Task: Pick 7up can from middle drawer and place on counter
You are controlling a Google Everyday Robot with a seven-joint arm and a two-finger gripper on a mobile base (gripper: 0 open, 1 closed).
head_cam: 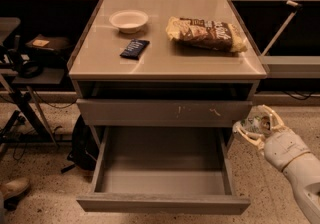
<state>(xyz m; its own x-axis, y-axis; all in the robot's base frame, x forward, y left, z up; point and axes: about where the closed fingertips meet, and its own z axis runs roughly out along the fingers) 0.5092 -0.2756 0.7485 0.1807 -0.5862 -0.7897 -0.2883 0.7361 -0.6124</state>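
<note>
The 7up can [257, 123], silver and green, is held in my gripper [251, 126], whose pale fingers are shut around it. Both hang in the air just right of the cabinet, level with the scratched drawer front [165, 112] and below the counter edge. The middle drawer [162, 204] is pulled out at the bottom, and nothing lies on its grey floor. The beige counter [165, 58] tops the cabinet, up and left of the can.
On the counter sit a white bowl [129, 20], a dark blue packet [134, 48] and a chip bag [206, 33]. A cluttered shelf runs behind. A black bag [82, 143] and stand legs are on the floor to the left.
</note>
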